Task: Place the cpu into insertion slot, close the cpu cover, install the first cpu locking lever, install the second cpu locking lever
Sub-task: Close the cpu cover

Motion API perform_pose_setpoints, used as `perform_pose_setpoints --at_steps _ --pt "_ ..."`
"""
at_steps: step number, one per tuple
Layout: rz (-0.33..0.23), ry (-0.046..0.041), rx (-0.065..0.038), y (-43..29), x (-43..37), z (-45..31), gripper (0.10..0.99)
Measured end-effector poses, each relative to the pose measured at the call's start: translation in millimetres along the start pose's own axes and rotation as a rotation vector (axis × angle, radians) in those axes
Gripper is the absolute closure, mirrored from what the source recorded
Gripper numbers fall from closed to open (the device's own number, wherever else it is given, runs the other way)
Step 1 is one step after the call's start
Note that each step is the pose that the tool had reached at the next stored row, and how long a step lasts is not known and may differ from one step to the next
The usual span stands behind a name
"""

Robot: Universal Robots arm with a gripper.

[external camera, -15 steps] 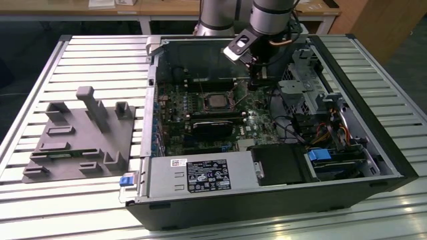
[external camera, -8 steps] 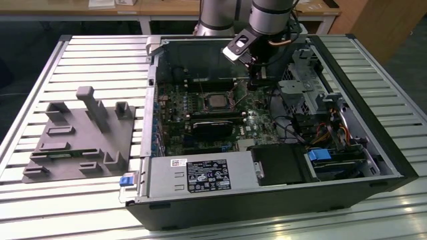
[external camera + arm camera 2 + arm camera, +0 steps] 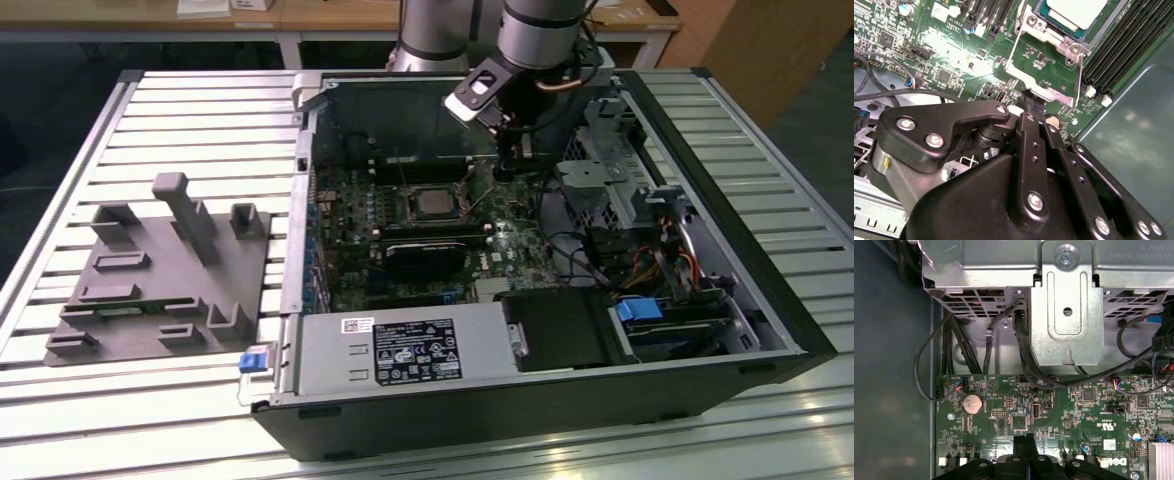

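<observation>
Exterior view: the gripper point(image 3: 505, 170) hung just beside the cpu point(image 3: 434, 203), seated on the circuit board point(image 3: 354, 225). Second wrist view: its fingers point(image 3: 1026, 130), closed and empty, sat at the edge of the open cpu cover point(image 3: 1050, 93), apparently to tip it down

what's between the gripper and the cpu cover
Nothing visible does. In the second wrist view the gripper, tips shut, sits right at the free edge of the cpu cover, swung open beside the seated cpu.
</observation>
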State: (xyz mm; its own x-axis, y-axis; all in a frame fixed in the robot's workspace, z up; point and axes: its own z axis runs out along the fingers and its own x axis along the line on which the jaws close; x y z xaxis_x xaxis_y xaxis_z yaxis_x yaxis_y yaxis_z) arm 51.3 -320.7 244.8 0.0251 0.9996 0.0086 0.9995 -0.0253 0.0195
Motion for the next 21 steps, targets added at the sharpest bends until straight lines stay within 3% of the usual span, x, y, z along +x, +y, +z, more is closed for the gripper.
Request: perform_pose_setpoints --at_steps 21 --pt "0.000 0.0000 0.000 -5.9 -0.1 -0.1 0.980"
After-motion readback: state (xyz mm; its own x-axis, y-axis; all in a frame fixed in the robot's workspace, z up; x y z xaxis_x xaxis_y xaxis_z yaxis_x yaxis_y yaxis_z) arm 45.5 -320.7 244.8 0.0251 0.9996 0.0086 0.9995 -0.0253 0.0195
